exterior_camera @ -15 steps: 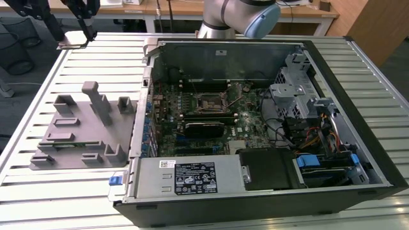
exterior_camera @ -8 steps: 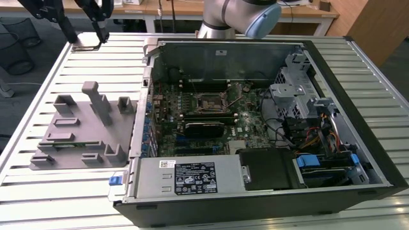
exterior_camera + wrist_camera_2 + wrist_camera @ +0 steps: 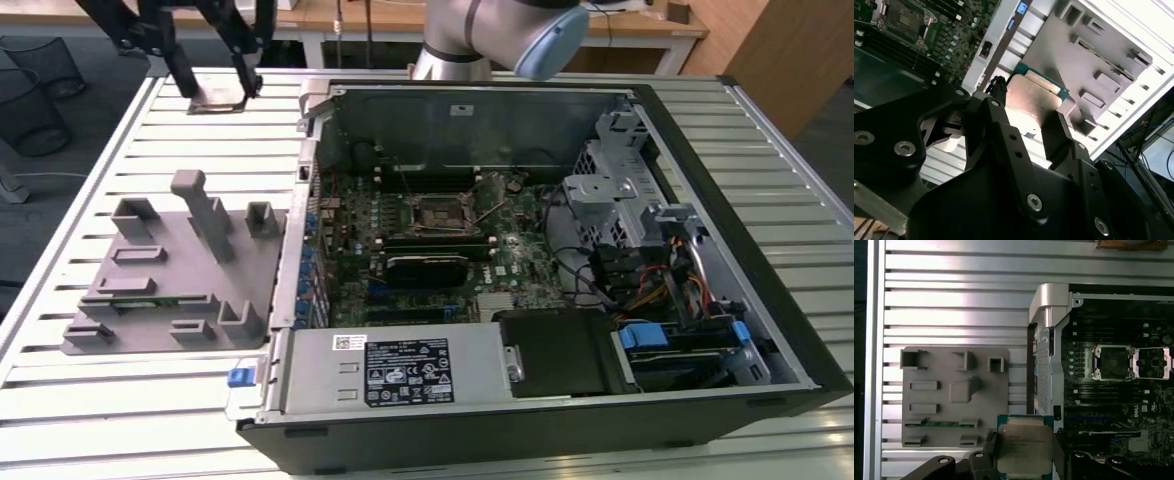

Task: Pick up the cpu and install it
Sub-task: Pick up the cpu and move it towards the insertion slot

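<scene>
Silver-grey metal tops the cpu, a small flat square chip with a thin green rim. The gripper is closed on it, with one black finger pressed against each of two opposite edges. In the second wrist view the same chip sits between the fingers, its shiny plate catching the light.

In the exterior view the gripper hangs over the far part of the slatted metal table, toward the exterior view's left. The cpu lies flat between its fingertips, outside the computer case and well apart from the grey plastic tray. That tray rests on the table nearer the camera, just beside the case's left wall. Several upright blocks rise from it, and a thin green strip lies in one of its slots.

The case lies on its side with the cover off, showing the green circuit board. Near the middle of the board is the square socket. In the first wrist view the socket has its metal frame folded aside toward the case's interior. A silver box fills the near corner of the case. The robot arm rises behind the case's far wall.
</scene>
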{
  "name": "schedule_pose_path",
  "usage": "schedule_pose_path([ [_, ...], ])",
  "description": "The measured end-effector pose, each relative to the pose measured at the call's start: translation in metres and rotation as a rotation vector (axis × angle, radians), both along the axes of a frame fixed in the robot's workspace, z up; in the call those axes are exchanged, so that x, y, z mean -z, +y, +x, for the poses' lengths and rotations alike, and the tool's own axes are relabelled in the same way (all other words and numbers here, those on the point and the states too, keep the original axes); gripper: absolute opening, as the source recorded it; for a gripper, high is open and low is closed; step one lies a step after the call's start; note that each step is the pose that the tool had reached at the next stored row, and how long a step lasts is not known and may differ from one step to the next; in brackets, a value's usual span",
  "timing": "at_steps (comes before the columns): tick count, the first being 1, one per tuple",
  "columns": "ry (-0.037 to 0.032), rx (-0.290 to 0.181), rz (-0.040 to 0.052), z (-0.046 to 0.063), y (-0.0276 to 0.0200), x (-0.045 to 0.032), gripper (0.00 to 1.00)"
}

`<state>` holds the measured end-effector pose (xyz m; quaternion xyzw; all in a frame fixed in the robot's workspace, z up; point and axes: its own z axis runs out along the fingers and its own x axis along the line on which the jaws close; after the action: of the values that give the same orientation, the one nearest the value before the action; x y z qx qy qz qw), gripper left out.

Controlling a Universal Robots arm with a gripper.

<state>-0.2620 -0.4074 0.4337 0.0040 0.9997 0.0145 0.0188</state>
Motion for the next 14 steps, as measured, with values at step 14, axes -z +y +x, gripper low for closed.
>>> schedule_pose_path([
  [14,0.0014,0.0,0.0001,0.046,0.0008,0.0222,0.53],
])
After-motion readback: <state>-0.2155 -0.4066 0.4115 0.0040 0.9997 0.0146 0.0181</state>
